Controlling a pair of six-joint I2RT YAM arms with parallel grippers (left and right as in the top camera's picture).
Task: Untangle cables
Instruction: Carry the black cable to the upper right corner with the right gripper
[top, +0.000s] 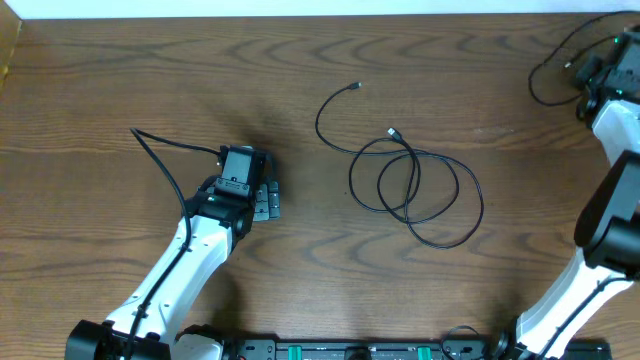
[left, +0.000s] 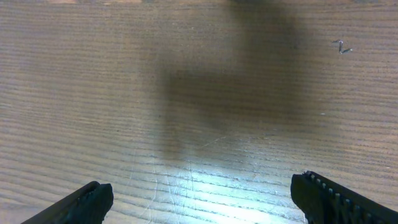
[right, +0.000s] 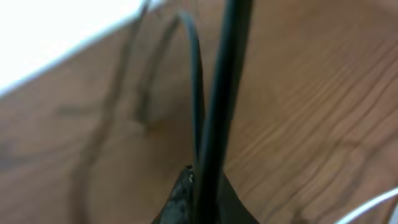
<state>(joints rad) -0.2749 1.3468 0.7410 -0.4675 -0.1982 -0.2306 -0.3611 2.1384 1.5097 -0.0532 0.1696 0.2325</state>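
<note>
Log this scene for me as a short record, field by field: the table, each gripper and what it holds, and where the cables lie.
surface: brown wooden table
left gripper: open, empty, over bare wood left of centre
right gripper: shut on a thin black cable, at the far right corner
loose cable: black looped cord at the table's centre, loops crossing each other, two small plugs showing, no gripper touching it
white cable: thin white cord, seen only at the edge of the right wrist view
</note>
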